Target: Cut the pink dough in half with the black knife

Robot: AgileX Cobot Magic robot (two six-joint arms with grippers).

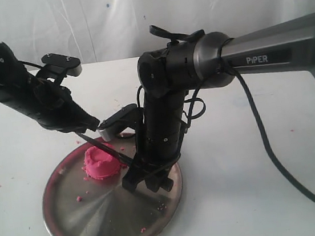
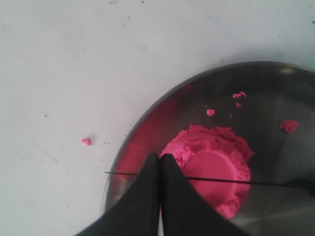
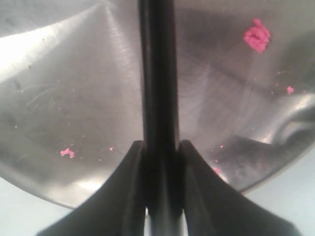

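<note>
**Left wrist view.** The left gripper [image 2: 160, 158] is seen from behind, its two black fingers [image 2: 140, 201] closed against each other with only a thin seam between them. The black knife [image 2: 275, 184] appears edge-on as a thin dark line. It crosses the pink dough [image 2: 216, 164] and passes behind the fingers; contact cannot be told. The dough rests on a steel plate [image 2: 197, 93] scattered with pink crumbs [image 2: 289, 126]. Several crumbs lie on the white counter [image 2: 74, 59].

We see bright, soft, even light over the white table [image 1: 282, 195], with only faint, soft-edged shadows. In the right wrist view glare whitens the steel plate [image 3: 34, 49], and the black knife [image 3: 158, 73] near the lens is blurred.
</note>
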